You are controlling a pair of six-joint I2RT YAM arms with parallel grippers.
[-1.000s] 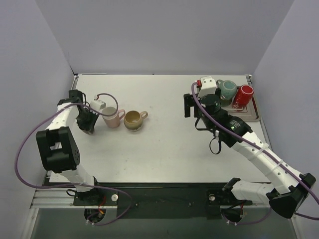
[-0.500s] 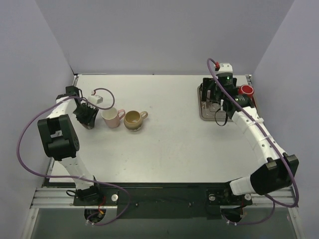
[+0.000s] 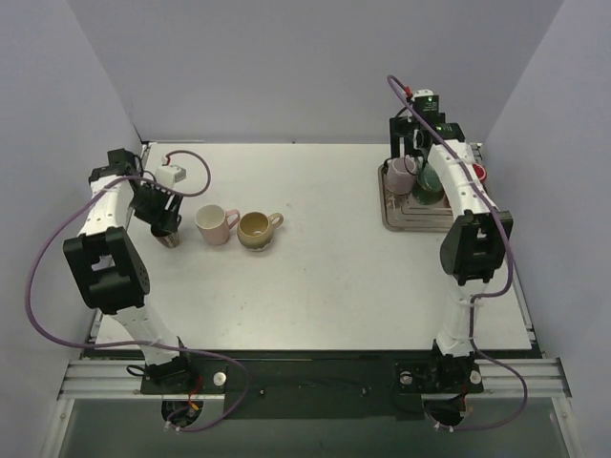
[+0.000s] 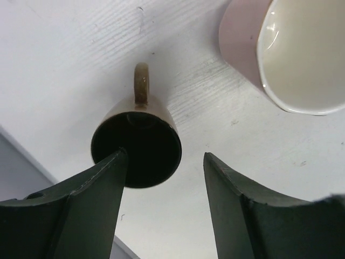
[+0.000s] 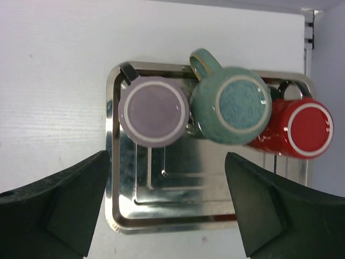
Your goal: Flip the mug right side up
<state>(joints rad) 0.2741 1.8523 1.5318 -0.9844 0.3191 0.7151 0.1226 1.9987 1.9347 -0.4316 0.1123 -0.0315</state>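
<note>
The right pincer (image 5: 167, 156) was held wide open and empty above the tray (image 5: 178, 221), where the lilac mug (image 5: 153, 110), teal mug (image 5: 236, 105) and red mug (image 5: 304, 128) were stood bottom up, presumably so one could be gripped. The left pincer (image 4: 164, 156) was spread, unladen, over the upright brown mug (image 4: 141, 137) on the tabletop (image 3: 325, 267).

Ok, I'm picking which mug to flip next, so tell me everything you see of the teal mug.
The teal mug looks like glazed ceramic, with a speckled base inside a paler ring. It stands upside down, base up, on the metal tray, between a lilac mug and a red mug, handle toward the tray's far rim. Nothing grips it.
</note>
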